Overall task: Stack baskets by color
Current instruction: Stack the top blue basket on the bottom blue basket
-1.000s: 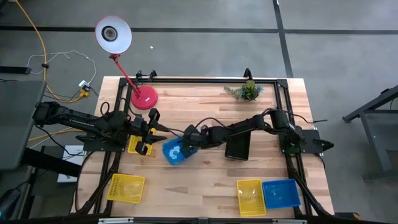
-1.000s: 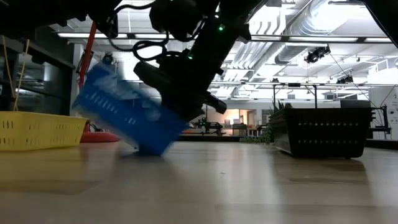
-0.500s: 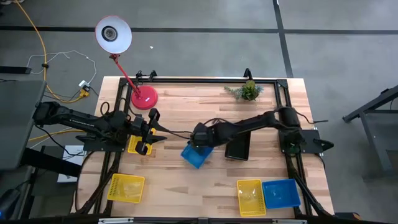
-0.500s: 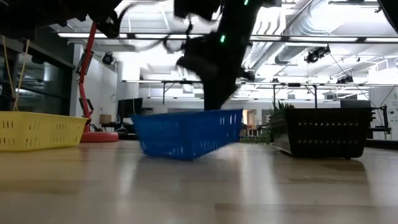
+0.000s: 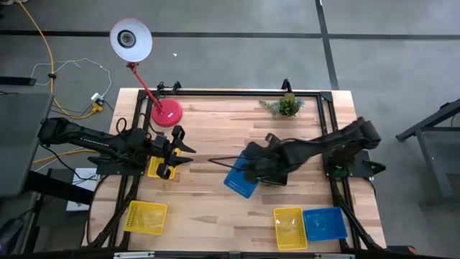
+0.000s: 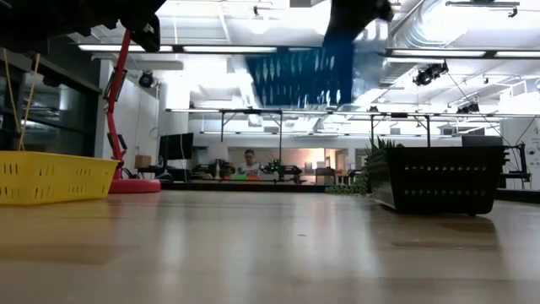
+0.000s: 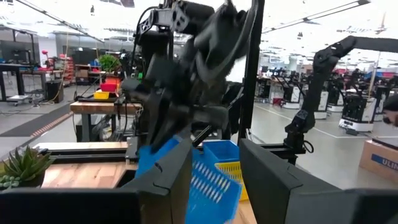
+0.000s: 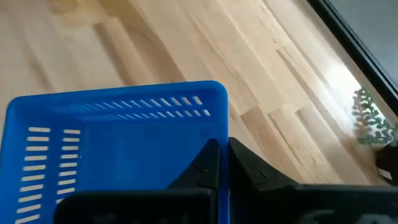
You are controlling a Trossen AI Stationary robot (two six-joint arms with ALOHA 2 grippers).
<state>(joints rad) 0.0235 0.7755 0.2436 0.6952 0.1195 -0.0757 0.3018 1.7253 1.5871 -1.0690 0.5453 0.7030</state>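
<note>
The right gripper (image 5: 249, 171) is closing tight on the rim of a blue basket (image 5: 241, 178), its fingers (image 8: 208, 165) pinching one wall with almost no gap between them. It is holding the basket clear of the table (image 5: 215, 208), near the middle; in the low view the carried basket (image 6: 302, 74) is hanging high above the wood. A black basket (image 5: 274, 171) is sitting on the table just beside the gripper, toward the right arm's base.

The left gripper (image 5: 177, 150) is waiting over the left part of the table, its fingers (image 7: 163, 183) standing partly apart with nothing visible between them. A yellow basket (image 5: 159, 167) is lying just beside it.

At the front right edge, a second yellow basket (image 5: 289, 226) and a second blue basket (image 5: 325, 223) are sitting side by side, touching. A third yellow basket (image 5: 146, 216) is resting at the front left corner. A red lamp (image 5: 166, 113) is standing at the rear left and a small green plant (image 5: 286, 105) at the rear right.
</note>
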